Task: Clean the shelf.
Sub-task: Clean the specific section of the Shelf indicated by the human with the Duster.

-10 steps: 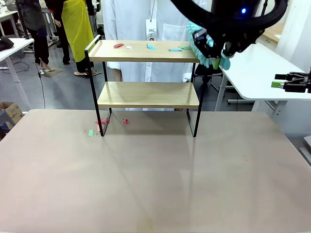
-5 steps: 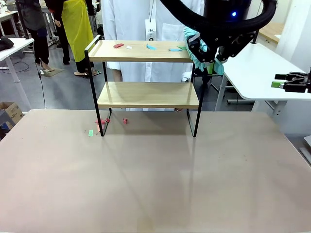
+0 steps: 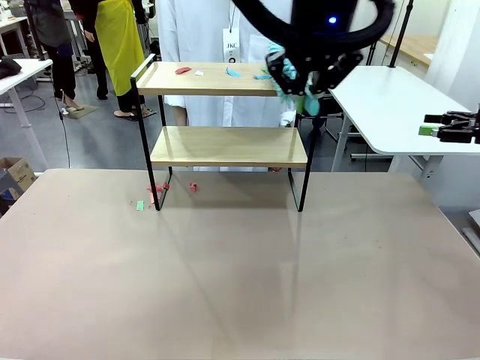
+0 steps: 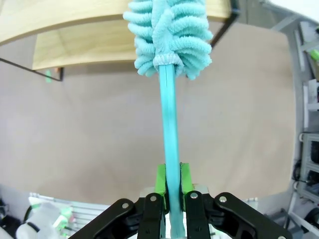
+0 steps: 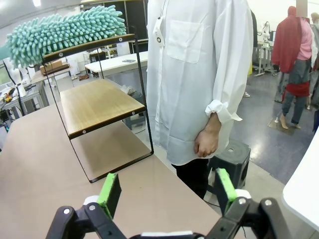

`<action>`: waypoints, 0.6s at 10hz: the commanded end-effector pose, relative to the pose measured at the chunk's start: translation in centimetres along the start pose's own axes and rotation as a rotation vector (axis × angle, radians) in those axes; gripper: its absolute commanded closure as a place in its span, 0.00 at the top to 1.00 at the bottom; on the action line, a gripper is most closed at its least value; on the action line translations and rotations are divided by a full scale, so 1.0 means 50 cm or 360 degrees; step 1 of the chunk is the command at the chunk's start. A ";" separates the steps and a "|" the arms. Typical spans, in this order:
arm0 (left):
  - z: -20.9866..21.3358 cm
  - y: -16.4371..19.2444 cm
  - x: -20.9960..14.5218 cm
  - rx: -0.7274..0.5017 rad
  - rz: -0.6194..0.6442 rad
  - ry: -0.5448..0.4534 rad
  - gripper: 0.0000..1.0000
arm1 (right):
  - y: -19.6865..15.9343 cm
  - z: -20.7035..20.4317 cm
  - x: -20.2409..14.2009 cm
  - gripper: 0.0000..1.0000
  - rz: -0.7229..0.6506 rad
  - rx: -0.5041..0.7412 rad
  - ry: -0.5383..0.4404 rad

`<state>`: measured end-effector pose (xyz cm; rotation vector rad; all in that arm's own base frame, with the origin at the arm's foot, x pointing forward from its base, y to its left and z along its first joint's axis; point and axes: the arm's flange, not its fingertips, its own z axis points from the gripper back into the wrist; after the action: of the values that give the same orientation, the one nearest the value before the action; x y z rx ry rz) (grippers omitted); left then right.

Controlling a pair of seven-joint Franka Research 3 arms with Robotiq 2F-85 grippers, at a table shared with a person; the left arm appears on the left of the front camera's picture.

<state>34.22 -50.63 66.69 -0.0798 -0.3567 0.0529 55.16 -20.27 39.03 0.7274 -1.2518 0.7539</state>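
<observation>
- The shelf [image 3: 225, 146] stands at the table's [image 3: 240, 300] 12 o'clock; its top board holds paper scraps [image 3: 183, 70].
- A teal duster [image 3: 289, 75] is at the top board's 3 o'clock end, its handle clamped by the left gripper [image 4: 172, 181].
- The right gripper [image 5: 167, 191], jaws apart, is out at 3 o'clock.

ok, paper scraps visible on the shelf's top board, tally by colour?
Red scrap: 1
White scrap: 1
Blue scraps: 2
Total: 4 showing on the shelf; the duster may hide more at its right end.
</observation>
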 end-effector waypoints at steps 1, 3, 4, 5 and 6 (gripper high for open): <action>0.004 0.055 0.016 0.0055 0.0002 0.0105 0.13 | 0.002 -0.002 0.006 1.00 0.0009 0.0000 0.0000; -0.009 0.115 0.030 0.0143 0.0011 0.0165 0.13 | 0.002 -0.002 0.006 1.00 0.0009 0.0000 0.0000; -0.013 0.148 0.036 0.0184 0.0009 0.0193 0.13 | 0.002 -0.002 0.006 1.00 0.0009 0.0000 0.0000; -0.015 0.178 0.039 0.0238 0.0009 0.0208 0.13 | 0.002 -0.002 0.006 1.00 0.0009 0.0000 0.0000; -0.018 0.211 0.044 0.0284 0.0008 0.0217 0.13 | 0.002 -0.002 0.006 1.00 0.0009 0.0000 0.0000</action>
<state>36.96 -42.38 66.46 0.0679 -0.2458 0.0961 55.16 -20.26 39.03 0.7276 -1.2517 0.7539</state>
